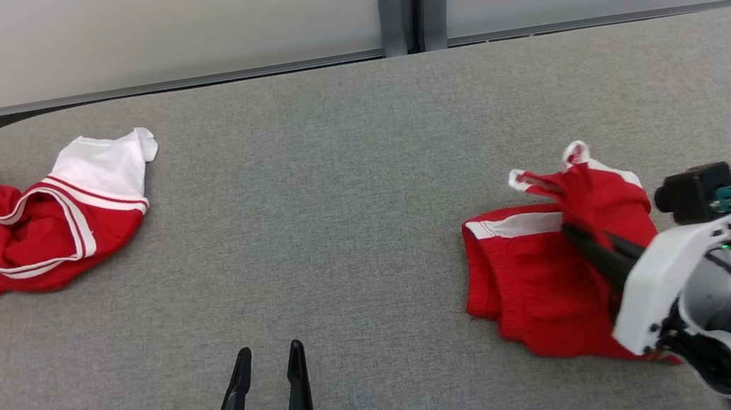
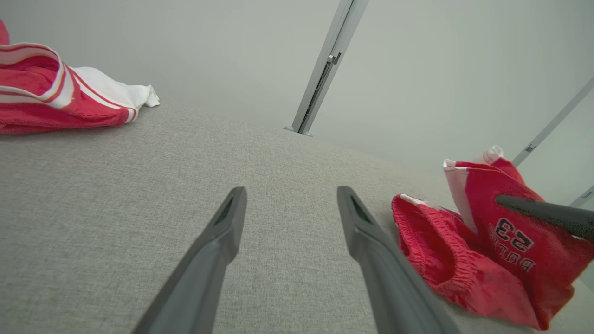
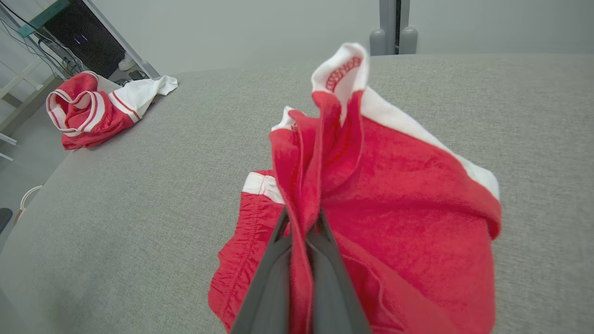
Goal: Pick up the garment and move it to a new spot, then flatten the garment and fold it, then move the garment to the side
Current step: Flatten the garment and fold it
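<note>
**A pinched fold, ready for the lift**

My right claw (image 3: pixel 302 214) is clamped on a bunched fold of the red shorts (image 1: pixel 526 275), holding it raised while the waistband rests on the grey table (image 1: pixel 336 202), to my right. My left claw (image 1: pixel 270 350) stands apart, empty, kept free for flattening.

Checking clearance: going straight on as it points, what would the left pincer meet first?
Likely the pale wall panel behind the table: the left pincer points between the striped garment and the shorts; depth is unclear.
</note>
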